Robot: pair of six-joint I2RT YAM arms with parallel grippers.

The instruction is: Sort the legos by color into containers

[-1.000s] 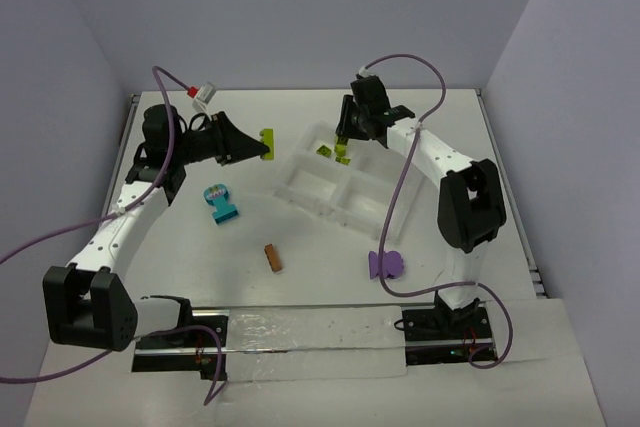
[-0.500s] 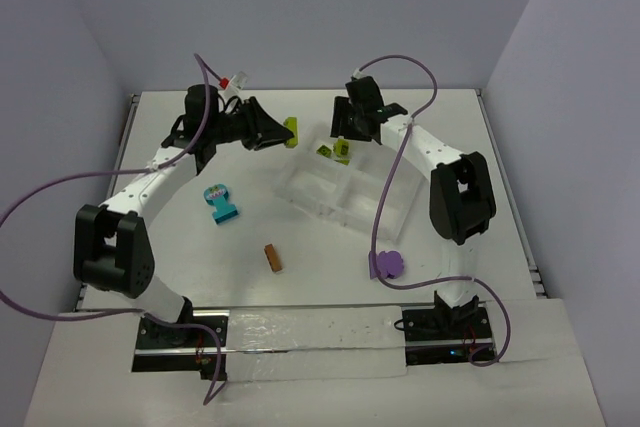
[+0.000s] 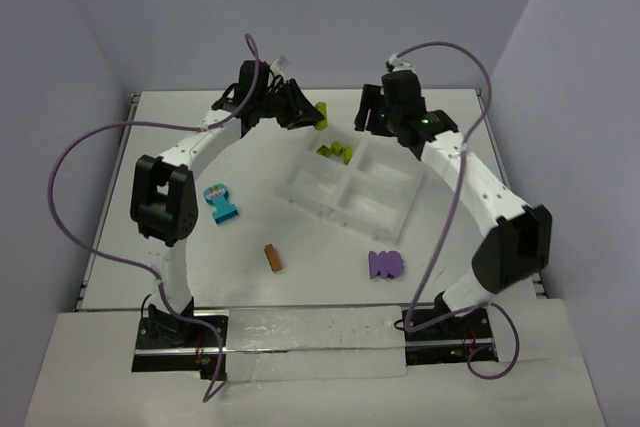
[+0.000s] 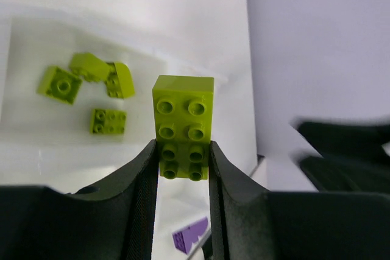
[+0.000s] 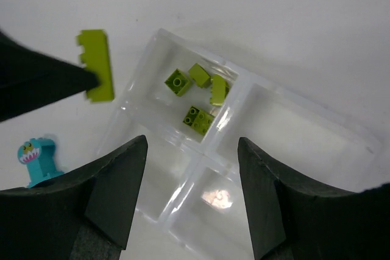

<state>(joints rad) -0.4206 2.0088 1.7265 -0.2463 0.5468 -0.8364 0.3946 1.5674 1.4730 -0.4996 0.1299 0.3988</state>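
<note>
Left hand (image 4: pixel 183 153) swung toward tray (image 3: pixel 378 209) (clamping lime brick (image 4: pixel 183 106)), right hand (image 5: pixel 192 144) raised, parted

1. We had our left arm (image 3: pixel 190 152) reaching far forward and bent inward, with the left gripper (image 4: pixel 183 145) pinched tight on a lime green brick (image 4: pixel 183 105).
2. We held our right arm (image 3: pixel 480 187) stretched forward, its right gripper (image 5: pixel 192 150) raised and pointing down with the jaws parted.

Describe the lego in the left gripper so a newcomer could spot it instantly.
Find the white four-compartment tray mid-table; the left gripper is just beyond its far-left corner. Clamped in its jaws is the lime green brick. Unlike the four smaller lime pieces lying loose in the tray's far-left compartment, it is a long two-by-four-stud brick, and the only one held.
</note>
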